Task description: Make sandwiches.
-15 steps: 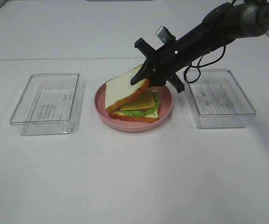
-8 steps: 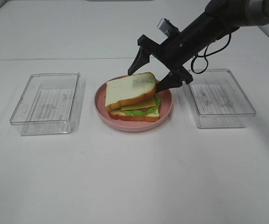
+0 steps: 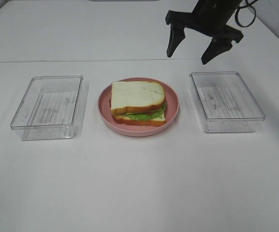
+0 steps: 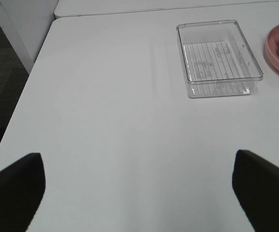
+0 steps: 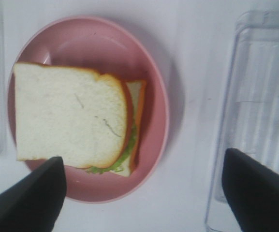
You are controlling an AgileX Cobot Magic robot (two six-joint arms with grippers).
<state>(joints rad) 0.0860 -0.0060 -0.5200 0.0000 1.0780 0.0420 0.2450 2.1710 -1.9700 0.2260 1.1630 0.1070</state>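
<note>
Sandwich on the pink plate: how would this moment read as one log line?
sandwich: assembled on plate | right hand: open, raised, empty | left hand: open, away

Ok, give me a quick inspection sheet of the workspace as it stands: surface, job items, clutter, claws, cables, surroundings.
Surface: white table, bare apart from the items below.
Job's things: one sandwich lies on the pink plate; top bread slice sits slightly offset, green lettuce shows at the near edge.
Clutter: left clear container and right clear container, both look empty, one either side of the plate.
Claws: right claw open, raised above and behind the plate, holding nothing; left claw open, over bare table, holding nothing.
Cables: black cable looped beside the right arm, off the table.
Surroundings: dark floor beyond the table edge in the left wrist view.
</note>
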